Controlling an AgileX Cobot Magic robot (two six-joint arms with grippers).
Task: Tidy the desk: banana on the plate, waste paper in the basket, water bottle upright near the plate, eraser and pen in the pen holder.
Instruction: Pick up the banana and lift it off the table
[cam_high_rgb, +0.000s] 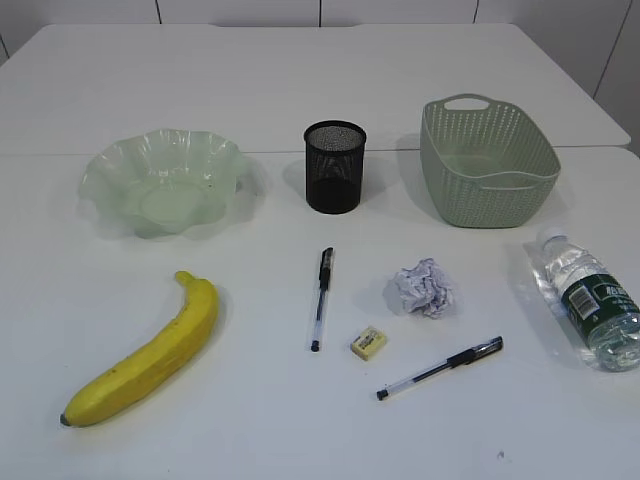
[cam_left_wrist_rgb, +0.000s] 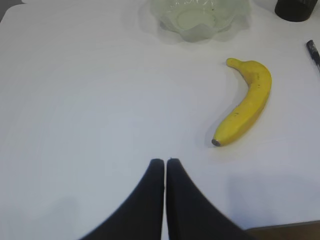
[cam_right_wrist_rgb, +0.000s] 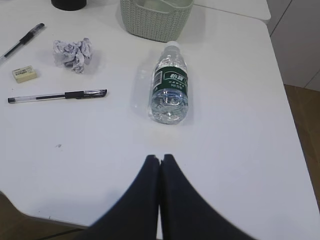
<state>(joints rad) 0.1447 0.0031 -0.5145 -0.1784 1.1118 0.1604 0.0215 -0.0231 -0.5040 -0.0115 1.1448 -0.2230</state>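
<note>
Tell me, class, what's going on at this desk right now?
Nothing is being handled yet. Both arms hang back with the left gripper and right gripper shut and empty. The banana, crumpled paper, eraser and two pens lie loose on the table; the water bottle lies on its side. Plate, basket and pen holder are empty.

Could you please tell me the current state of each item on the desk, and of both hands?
Banana: on table, off plate.
Plate: empty.
Pen holder: upright.
Basket: empty.
Waste paper: crumpled, on table.
Water bottle: lying down, capped.
Two pens: flat, capped.
Eraser: on table.
Left hand: shut.
Right hand: shut.
</note>
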